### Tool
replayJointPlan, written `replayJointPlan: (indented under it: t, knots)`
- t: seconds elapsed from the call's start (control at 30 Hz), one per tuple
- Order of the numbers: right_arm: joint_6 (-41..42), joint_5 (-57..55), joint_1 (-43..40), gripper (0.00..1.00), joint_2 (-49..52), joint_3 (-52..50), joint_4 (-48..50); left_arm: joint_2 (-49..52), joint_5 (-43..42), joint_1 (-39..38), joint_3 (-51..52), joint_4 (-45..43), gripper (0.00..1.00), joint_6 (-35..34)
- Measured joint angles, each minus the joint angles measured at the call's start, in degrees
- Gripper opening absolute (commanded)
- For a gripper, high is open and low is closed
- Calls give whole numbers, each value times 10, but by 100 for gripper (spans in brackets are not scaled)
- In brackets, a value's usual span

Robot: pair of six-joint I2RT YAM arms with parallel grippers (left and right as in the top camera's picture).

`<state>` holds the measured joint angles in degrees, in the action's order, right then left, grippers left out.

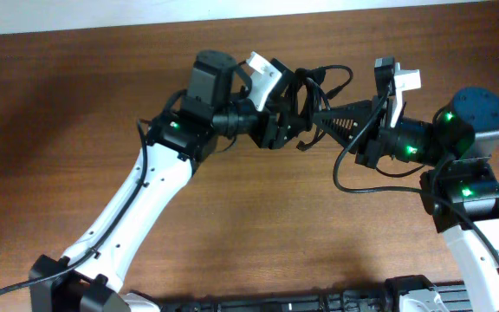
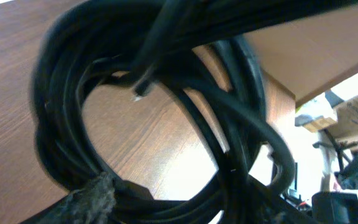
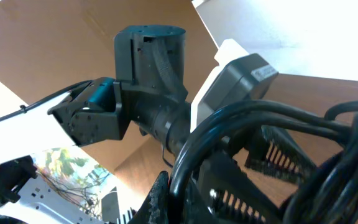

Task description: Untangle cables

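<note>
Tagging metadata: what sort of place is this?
Probably a robotics lab: white-and-black robot arms, left and right, at a brown wood-grain table, a bundle of thin black cables between them, cluttered gear beyond its edge.

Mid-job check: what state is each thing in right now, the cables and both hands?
cables: tangled, wound into one looped bundle between the two hands.
right hand: shut on the cables, fingertips at the bundle's edge.
left hand: right up against the bundle; its jaws are partly open; whether they are closing cannot be told.
</note>
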<state>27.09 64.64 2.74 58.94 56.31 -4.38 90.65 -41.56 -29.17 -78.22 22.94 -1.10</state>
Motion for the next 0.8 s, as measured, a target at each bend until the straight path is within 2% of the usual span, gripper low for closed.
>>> replayJointPlan:
  t: [0.13, 0.3, 0.4, 0.73, 0.8]
  knots:
    - [0, 11, 0, 4, 0, 0, 0, 0, 0, -24, 0, -5, 45, 33]
    - [0, 15, 0, 4, 0, 0, 2, 0, 0, -35, 0, -25, 22, 55]
    - [0, 15, 0, 4, 0, 0, 2, 0, -1, -35, 0, -31, 0, 62]
    - [0, 15, 0, 4, 0, 0, 3, 0, -15, -36, 0, -37, 0, 67]
    - [0, 15, 0, 11, 0, 0, 3, 0, -15, -36, 0, -37, 0, 67]
